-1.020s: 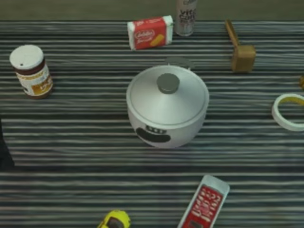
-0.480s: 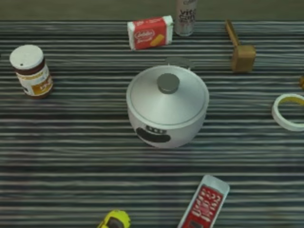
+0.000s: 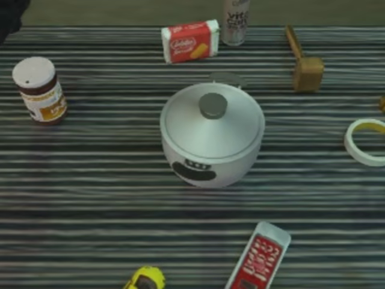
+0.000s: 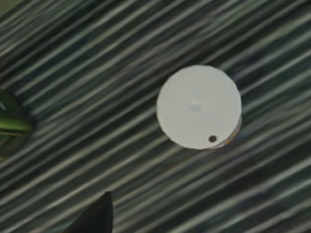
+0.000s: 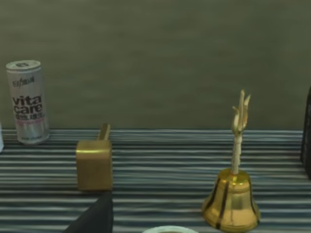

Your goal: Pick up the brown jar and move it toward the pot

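Top view: brown jar (image 3: 40,90) near left edge

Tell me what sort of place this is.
Likely a simulated tabletop test scene, not a real kitchen: a striped table scattered with unrelated items, such as the pot, the brown jar, a wooden mallet and a gold bell.

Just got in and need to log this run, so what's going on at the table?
Nothing is held yet. The brown jar stands upright near the table's left edge, well apart from the pot in the middle. The left arm shows only as a dark shape at the far left corner, and its wrist camera looks straight down on the jar's white lid. The right arm is out of the top view.
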